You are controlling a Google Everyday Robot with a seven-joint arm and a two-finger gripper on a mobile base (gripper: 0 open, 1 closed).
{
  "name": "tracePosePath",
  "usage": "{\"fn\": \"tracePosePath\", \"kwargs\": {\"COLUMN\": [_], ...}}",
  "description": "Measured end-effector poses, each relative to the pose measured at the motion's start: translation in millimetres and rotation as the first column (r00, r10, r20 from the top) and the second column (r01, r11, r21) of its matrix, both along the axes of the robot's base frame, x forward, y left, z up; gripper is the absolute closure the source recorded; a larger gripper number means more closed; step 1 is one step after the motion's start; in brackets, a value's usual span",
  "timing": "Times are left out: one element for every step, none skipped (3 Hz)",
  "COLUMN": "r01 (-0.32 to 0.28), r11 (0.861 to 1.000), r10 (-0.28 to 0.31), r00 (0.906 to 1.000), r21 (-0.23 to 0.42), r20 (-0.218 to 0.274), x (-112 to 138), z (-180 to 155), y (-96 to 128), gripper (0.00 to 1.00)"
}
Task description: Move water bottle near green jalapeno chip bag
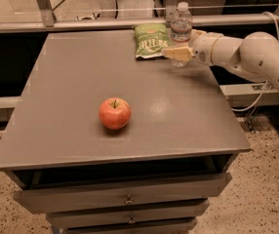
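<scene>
The water bottle (pixel 181 23), clear and ribbed with a white cap, stands upright at the back right of the grey table (pixel 81 82). The green jalapeno chip bag (pixel 151 41) lies flat just left of it, almost touching. My gripper (pixel 178 53) reaches in from the right on the white arm (pixel 247 52) and sits at the bottle's lower half, covering part of it. The bottle's base appears to rest on the table top.
A red apple (pixel 114 113) sits toward the front middle of the table. Drawers (pixel 125 196) are below the table's front edge. A metal rail (pixel 105 23) runs behind the table's back edge. A speckled floor lies to the right.
</scene>
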State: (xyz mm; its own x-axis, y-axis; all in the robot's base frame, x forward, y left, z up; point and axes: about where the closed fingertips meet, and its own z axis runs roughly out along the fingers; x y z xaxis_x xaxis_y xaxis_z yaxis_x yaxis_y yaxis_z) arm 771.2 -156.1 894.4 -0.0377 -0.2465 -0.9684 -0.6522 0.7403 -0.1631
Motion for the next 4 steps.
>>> {"fn": "tracePosePath", "kwargs": {"r01": [-0.041, -0.118, -0.149, -0.192], "r11": [0.999, 0.986, 0.973, 0.956], "r10": [0.041, 0.117, 0.145, 0.179], "r00": [0.9992, 0.993, 0.9888, 0.9807], "r21": [-0.031, -0.114, -0.177, -0.221], "r20": [-0.003, -0.012, -0.036, -0.078], "x": [-15.2, -65.6, -118.8, -170.3], "z": [1.7, 11.4, 20.3, 23.3], "y": [-5.0, -26.7, -55.5, -76.6], "gripper": [0.0, 0.0, 0.0, 0.0]}}
